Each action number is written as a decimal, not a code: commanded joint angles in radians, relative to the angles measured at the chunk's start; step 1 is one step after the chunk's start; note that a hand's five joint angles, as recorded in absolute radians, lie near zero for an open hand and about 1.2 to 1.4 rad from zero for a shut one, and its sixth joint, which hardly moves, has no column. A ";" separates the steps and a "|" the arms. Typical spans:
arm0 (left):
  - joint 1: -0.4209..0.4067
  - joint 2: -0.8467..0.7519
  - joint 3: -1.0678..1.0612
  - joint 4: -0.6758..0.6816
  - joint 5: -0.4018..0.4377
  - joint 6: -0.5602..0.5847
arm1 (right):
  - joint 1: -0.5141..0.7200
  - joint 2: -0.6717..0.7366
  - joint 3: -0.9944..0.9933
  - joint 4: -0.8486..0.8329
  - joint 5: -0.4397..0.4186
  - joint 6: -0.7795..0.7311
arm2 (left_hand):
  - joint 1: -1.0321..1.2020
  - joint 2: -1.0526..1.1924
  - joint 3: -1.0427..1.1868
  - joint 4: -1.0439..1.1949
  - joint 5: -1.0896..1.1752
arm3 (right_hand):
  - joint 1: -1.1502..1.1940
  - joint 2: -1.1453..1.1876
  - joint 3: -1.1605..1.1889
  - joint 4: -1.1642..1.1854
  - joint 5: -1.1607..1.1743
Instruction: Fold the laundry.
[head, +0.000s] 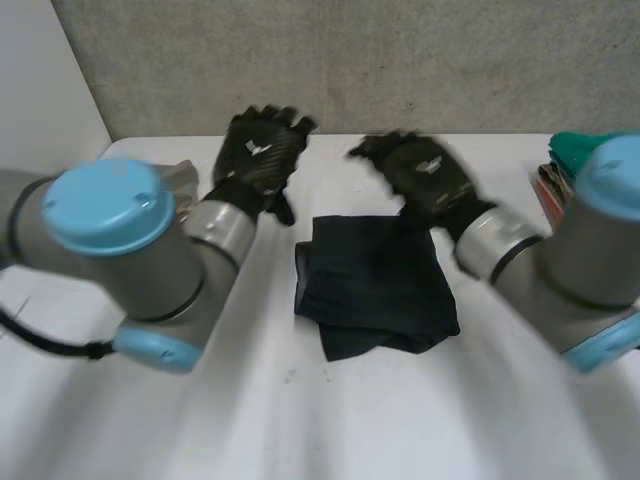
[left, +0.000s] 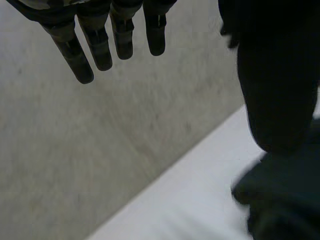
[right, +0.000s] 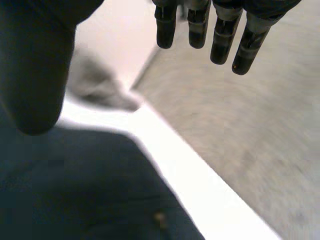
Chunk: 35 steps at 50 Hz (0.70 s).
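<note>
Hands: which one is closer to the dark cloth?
The right hand, its wrist above a far corner of the cloth; the left hand hangs beside it.

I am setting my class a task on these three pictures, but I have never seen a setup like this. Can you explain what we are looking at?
This is a robot with two arms, each ending in a black hand. The wide picture looks down from a camera between and behind the arms. In it the left hand and the right hand are near the far side of a white table. A dark cloth, already folded, lies in the middle. A pile of coloured things sits at the table's right edge. The other two pictures come from a camera on each wrist, looking along that hand's palm. Both hands have straight fingers and hold nothing.
</note>
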 joint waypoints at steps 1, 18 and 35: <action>-0.102 -0.169 0.295 -0.107 -0.002 -0.003 | -0.153 -0.038 -0.052 0.127 0.020 0.277 | -0.027 -0.019 -0.020 -0.014 -0.009 | -0.027 -0.045 -0.039 -0.060 -0.070; -0.141 -0.465 0.527 -0.481 -0.094 -0.040 | -0.155 0.330 -0.355 0.474 0.050 0.056 | -0.024 -0.016 -0.018 -0.011 -0.006 | -0.027 -0.045 -0.039 -0.060 -0.070; -0.131 -0.358 0.486 -0.500 -0.078 -0.013 | -0.147 0.293 -0.395 0.480 0.145 -0.145 | -0.045 -0.036 -0.038 -0.031 -0.027 | -0.027 -0.045 -0.039 -0.060 -0.070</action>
